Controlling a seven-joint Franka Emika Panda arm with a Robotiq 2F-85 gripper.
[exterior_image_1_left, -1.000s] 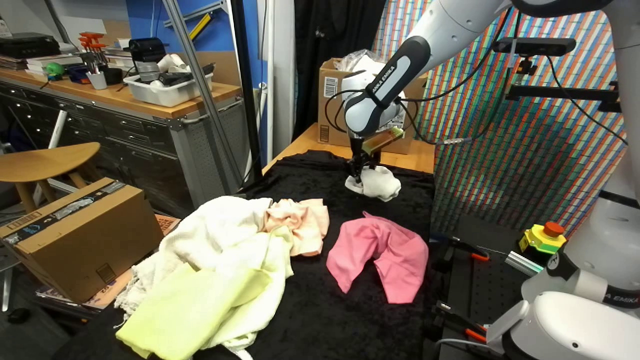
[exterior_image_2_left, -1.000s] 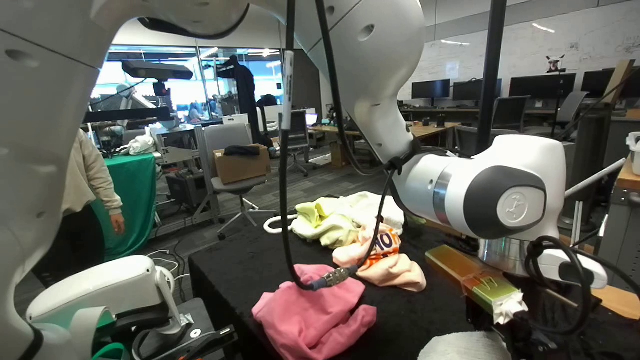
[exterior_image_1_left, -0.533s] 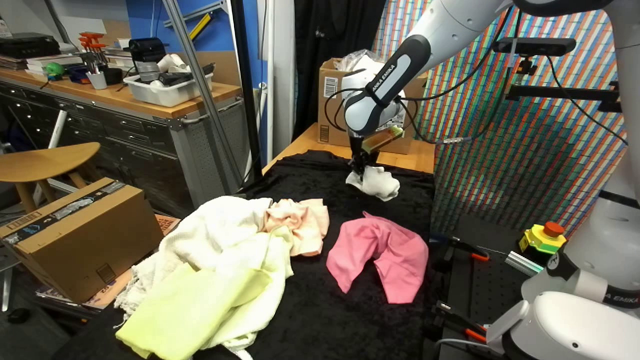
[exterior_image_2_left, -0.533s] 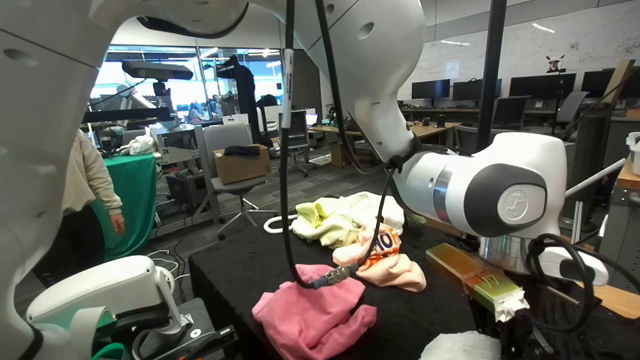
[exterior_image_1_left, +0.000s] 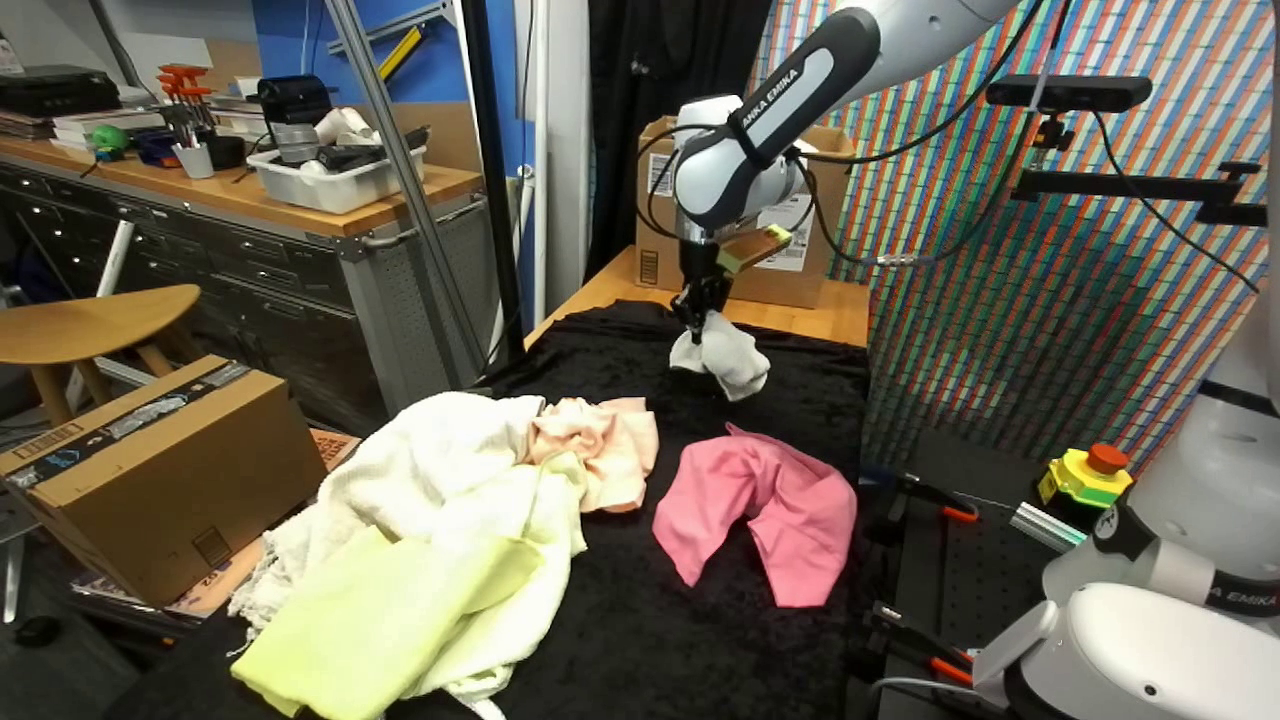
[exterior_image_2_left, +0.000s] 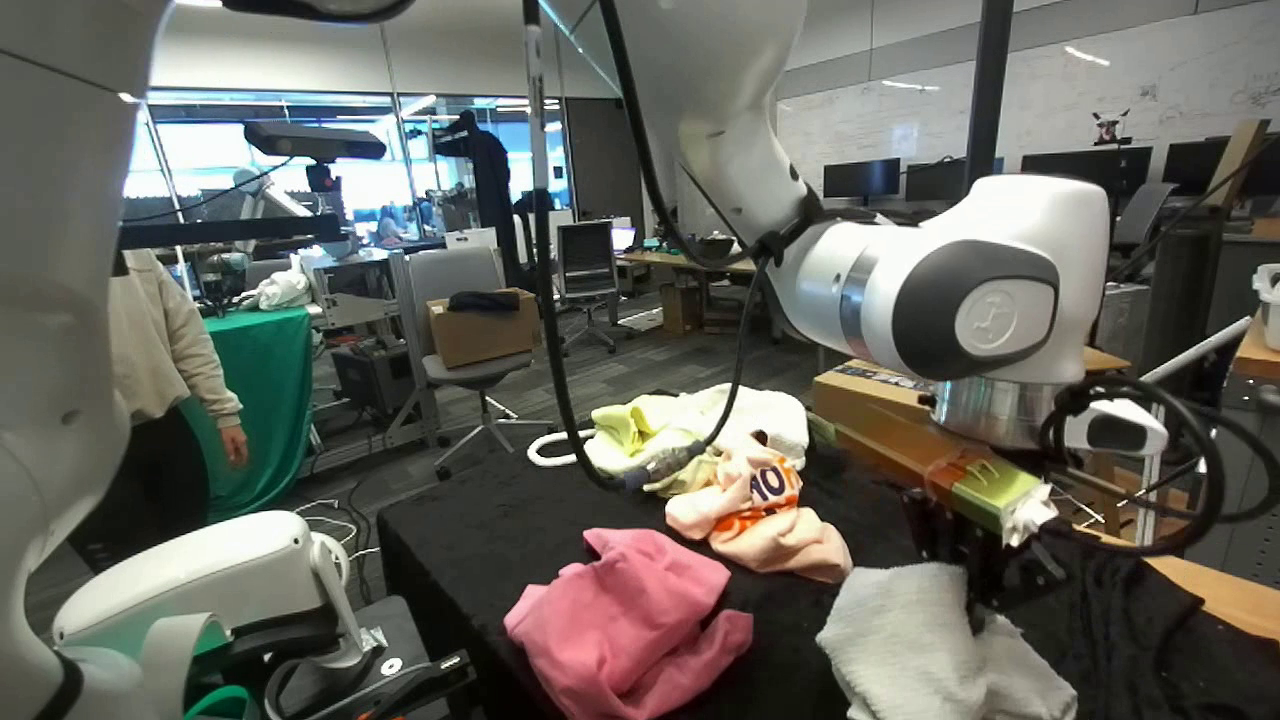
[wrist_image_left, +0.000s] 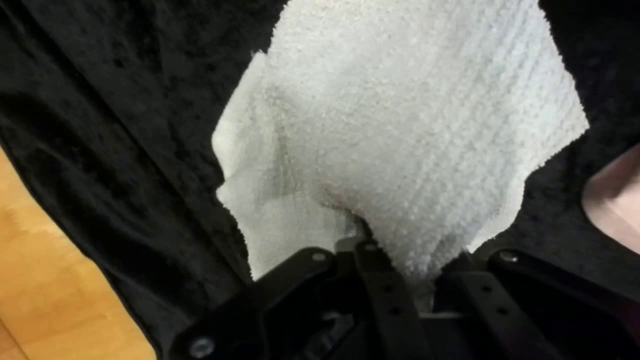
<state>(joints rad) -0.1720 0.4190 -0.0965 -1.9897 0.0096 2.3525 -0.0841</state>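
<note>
A white terry cloth (wrist_image_left: 400, 115) fills the middle of the wrist view, and its gathered lower part runs between the dark fingers of my gripper (wrist_image_left: 415, 260), which pinch it. In both exterior views the gripper (exterior_image_1_left: 698, 318) has the cloth (exterior_image_1_left: 732, 362) hanging below it over the black table cover. Whether its lowest edge still touches the cover I cannot tell. A pink cloth (exterior_image_2_left: 640, 620) lies crumpled nearby. Farther off is a peach cloth (exterior_image_2_left: 790, 535) with printed lettering, beside a pale yellow cloth (exterior_image_1_left: 390, 620) and a large white cloth (exterior_image_1_left: 430, 450).
Behind the gripper a cardboard box (exterior_image_1_left: 775, 285) stands on the bare wooden end of the table (exterior_image_1_left: 845, 310). Another box (exterior_image_1_left: 190, 490) sits beyond the table's side. A loose cable (exterior_image_2_left: 745, 350) hangs from the arm. A red-and-yellow stop button (exterior_image_1_left: 1088, 475) is near the robot base.
The jaws have closed on the white cloth. Gripper and cloth have since risen, shifting slightly left in both exterior views, and more of the cloth now hangs down. The other cloths lie unmoved.
</note>
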